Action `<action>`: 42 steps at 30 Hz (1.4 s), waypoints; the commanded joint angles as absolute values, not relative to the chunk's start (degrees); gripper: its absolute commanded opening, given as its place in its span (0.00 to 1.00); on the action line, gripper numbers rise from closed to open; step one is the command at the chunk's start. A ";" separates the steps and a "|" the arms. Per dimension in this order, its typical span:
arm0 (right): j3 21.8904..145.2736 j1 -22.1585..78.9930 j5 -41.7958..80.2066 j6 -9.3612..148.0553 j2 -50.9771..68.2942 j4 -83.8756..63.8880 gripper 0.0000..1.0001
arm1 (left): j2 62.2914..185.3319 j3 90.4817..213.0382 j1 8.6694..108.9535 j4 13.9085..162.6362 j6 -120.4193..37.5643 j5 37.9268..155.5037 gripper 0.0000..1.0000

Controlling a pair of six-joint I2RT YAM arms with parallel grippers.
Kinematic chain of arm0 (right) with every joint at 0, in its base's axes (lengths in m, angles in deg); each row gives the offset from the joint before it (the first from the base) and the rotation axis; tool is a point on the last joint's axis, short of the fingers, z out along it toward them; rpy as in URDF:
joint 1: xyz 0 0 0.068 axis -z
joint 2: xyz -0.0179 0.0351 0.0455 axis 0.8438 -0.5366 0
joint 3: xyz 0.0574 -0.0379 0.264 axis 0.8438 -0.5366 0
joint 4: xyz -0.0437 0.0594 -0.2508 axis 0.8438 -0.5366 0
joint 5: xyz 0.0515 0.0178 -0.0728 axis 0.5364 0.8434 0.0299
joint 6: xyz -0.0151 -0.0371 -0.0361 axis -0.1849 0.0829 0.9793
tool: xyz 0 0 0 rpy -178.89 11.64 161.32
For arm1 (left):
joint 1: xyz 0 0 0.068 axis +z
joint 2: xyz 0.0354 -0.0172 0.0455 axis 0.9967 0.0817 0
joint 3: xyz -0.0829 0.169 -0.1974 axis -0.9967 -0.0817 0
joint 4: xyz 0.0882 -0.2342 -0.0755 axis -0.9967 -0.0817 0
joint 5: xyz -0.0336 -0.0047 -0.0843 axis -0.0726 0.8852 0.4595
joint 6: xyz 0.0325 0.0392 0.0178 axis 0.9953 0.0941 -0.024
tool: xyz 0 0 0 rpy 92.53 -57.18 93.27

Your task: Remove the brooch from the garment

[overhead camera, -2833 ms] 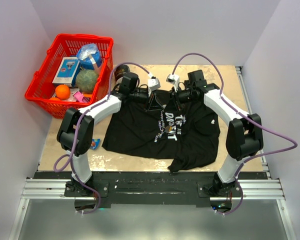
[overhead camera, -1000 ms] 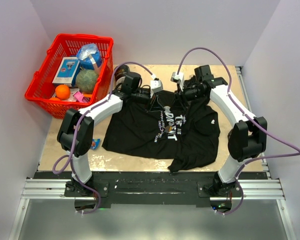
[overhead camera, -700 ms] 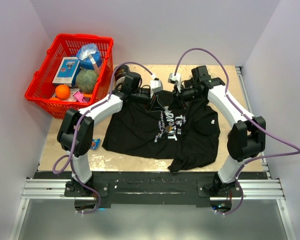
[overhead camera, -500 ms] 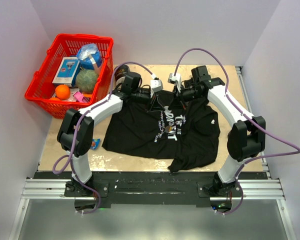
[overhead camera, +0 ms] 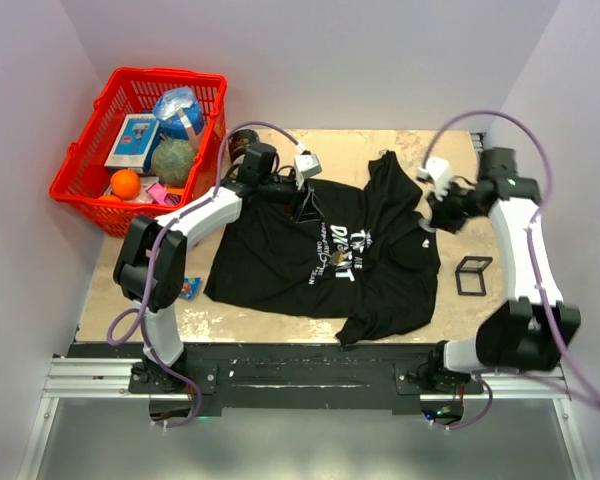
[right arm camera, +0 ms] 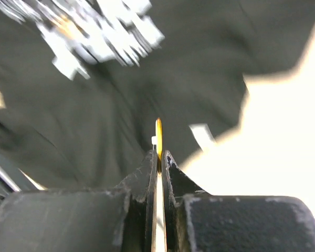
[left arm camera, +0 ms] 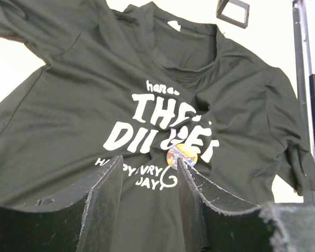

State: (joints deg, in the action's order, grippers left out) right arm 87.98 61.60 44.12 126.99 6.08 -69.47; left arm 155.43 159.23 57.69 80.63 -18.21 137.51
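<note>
The black T-shirt with white lettering lies spread on the table, and it also fills the left wrist view. A round orange-and-blue badge sits on the lettering, seen right by my left gripper's right fingertip. My left gripper is open and empty, well above the shirt by the chest print. My right gripper is over the shirt's right sleeve edge. It is shut on a thin gold-edged brooch, seen edge-on. The shirt is blurred in the right wrist view.
A red basket holding a ball, an orange, a box and a bag stands at the back left. A small black square frame lies on the table right of the shirt, and it also shows in the left wrist view. A small blue item lies left of the shirt.
My right arm has swung from the shirt's chest print out to the right, shut on the thin brooch. The shirt's collar area has stayed about where it was. The left arm has barely moved.
</note>
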 commanded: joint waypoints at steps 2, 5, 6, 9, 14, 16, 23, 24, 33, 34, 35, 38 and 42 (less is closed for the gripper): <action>78.03 68.35 26.00 143.73 19.15 -81.82 0.00 | 156.25 160.80 57.89 81.16 -17.19 135.48 0.51; 72.12 71.07 19.59 145.68 22.32 -78.76 0.00 | 156.69 160.89 57.89 81.42 -17.37 135.47 0.51; 70.72 72.12 18.26 145.51 22.50 -77.18 0.00 | 156.51 160.89 57.98 81.51 -17.45 135.56 0.51; 67.19 72.83 12.81 144.72 20.49 -71.81 0.00 | 156.16 160.63 57.98 81.34 -17.46 134.95 0.51; 65.96 73.36 10.78 144.72 18.11 -64.69 0.00 | 154.58 160.01 57.80 78.97 -15.88 133.81 0.52; 64.91 73.45 9.37 144.63 17.15 -61.79 0.00 | 154.49 160.45 57.80 77.30 -14.91 133.72 0.52; 60.86 73.36 6.03 145.33 17.32 -54.14 0.00 | 156.60 164.76 57.89 72.55 -12.54 132.49 0.52; 60.86 73.36 6.20 145.33 17.06 -54.66 0.00 | 156.51 164.76 57.89 72.46 -12.19 132.31 0.52; 62.00 73.45 6.55 146.82 13.37 -55.98 0.00 | 155.46 160.54 57.89 75.45 -11.48 131.61 0.51; 62.09 73.45 6.90 147.96 12.93 -56.07 0.00 | 155.28 159.93 57.89 75.97 -11.22 131.26 0.51; 62.09 73.45 7.43 148.58 12.49 -55.72 0.00 | 155.19 159.75 57.89 76.23 -11.13 131.00 0.51; 61.12 73.45 7.44 151.04 10.99 -53.79 0.00 | 154.93 159.04 57.80 76.50 -10.69 130.03 0.51; 62.08 73.45 7.08 152.10 8.62 -51.85 0.00 | 154.75 158.52 57.80 77.20 -11.83 129.67 0.51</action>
